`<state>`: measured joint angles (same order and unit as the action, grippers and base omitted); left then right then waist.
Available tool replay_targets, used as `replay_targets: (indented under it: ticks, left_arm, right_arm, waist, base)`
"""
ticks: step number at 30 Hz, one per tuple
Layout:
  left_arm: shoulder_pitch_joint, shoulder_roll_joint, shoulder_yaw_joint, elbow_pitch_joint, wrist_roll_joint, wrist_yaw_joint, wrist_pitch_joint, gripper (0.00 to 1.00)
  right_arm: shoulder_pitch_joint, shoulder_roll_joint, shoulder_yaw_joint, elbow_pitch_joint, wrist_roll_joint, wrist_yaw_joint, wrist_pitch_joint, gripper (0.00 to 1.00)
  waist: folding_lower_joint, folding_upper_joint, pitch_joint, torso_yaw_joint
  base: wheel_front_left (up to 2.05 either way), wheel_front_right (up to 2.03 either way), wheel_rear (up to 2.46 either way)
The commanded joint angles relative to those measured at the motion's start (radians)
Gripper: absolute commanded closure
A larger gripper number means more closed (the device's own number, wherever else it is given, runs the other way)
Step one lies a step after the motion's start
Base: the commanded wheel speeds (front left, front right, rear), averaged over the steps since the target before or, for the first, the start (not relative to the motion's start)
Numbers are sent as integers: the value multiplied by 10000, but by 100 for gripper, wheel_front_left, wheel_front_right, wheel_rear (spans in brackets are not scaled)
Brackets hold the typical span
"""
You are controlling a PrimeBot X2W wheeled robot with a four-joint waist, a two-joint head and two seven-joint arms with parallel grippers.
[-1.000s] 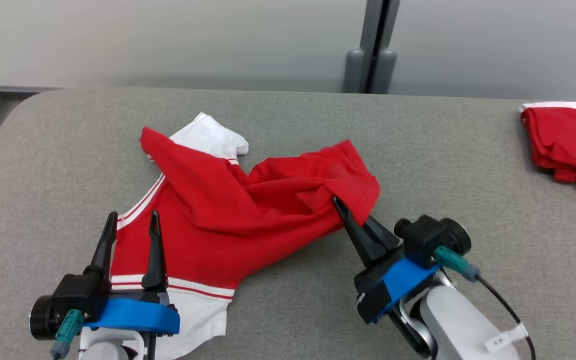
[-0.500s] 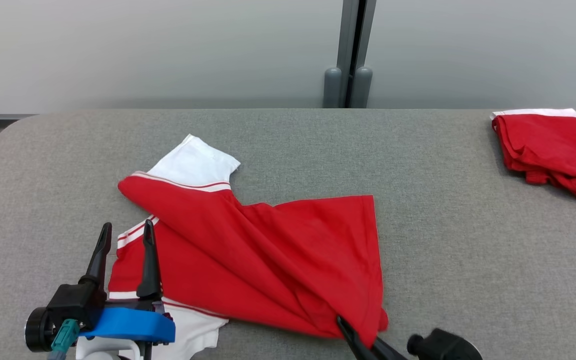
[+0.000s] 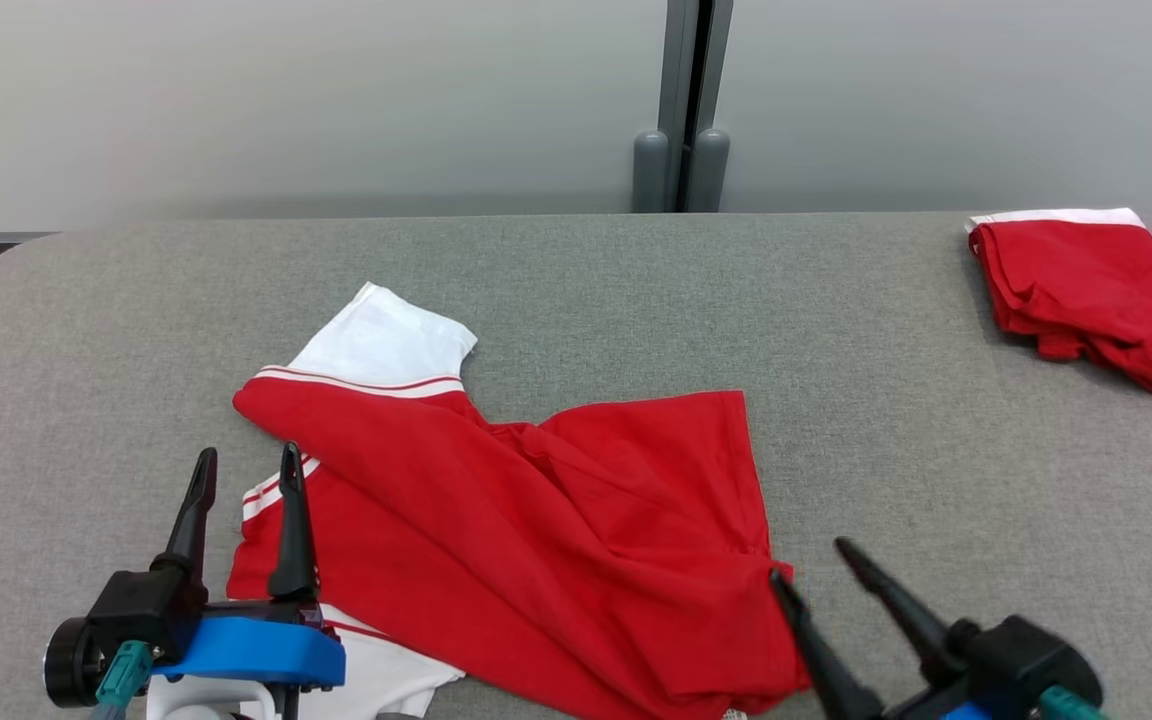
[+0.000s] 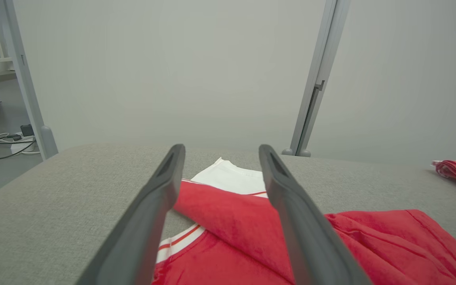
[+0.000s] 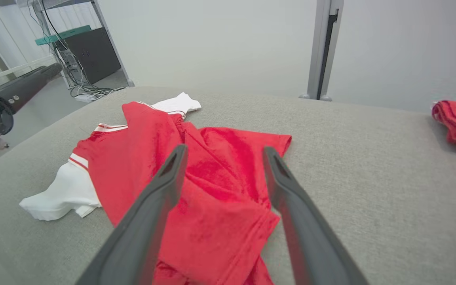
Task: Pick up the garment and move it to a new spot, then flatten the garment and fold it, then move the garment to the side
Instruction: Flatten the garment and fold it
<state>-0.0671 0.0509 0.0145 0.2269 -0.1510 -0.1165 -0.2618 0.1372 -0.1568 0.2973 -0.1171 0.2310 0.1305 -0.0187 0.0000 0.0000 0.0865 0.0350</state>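
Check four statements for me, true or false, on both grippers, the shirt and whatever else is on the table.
1. The right gripper is open and holds nothing. True.
2. The shirt lies fully spread out flat. False: one part is folded over the rest, and it is wrinkled.
3. The left gripper is shut on a sleeve. False: it is open, holding nothing.
4. A second red garment lies at the far right of the table. True.

**Bright, even indoor light**

Soft, diffuse light is cast from above, and only faint shadows are seen beside the garment (image 3: 536, 520). The fingers (image 4: 149, 221) are blurred close to the wrist cameras, where wide-angle distortion is seen.
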Motion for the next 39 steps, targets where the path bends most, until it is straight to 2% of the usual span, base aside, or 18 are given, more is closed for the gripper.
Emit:
replay_targets:
  ticks: [1,7,13,18,32,39]
  left_arm:
    - [-120,-8,5,-27,7,-66,-42,0]
    - [-169,-8,102,-145,59,-56,-42,0]
    - [-342,-6,60,-148,72,-69,-42,0]
    - [-502,-8,-17,-108,15,-82,-41,0]
    - [-707,-8,-210,-33,-86,-61,-41,0]
    - [-736,-6,-316,24,-146,-22,-42,0]
  right_arm:
    - [-269,-103,-263,-138,-59,5,-97,0]
    - [-1183,-406,-851,-225,-316,5,-148,0]
    - [-2198,-617,-878,540,-429,5,18,0]
    - [-2731,-738,-545,1836,-499,5,64,0]
    - [-4211,-480,475,6110,-408,4,-316,0]
    - [-4652,-374,1222,7724,-147,5,-287,0]
  waist:
    - [0,0,31,14]
    - [0,0,228,8]
    - [0,0,466,146]
    - [0,0,644,326]
    - [0,0,929,735]
    - [0,0,938,849]
  base:
    - [0,0,0]
    - [0,0,0]
    - [0,0,0]
    - [0,0,0]
    - [0,0,0]
    - [0,0,0]
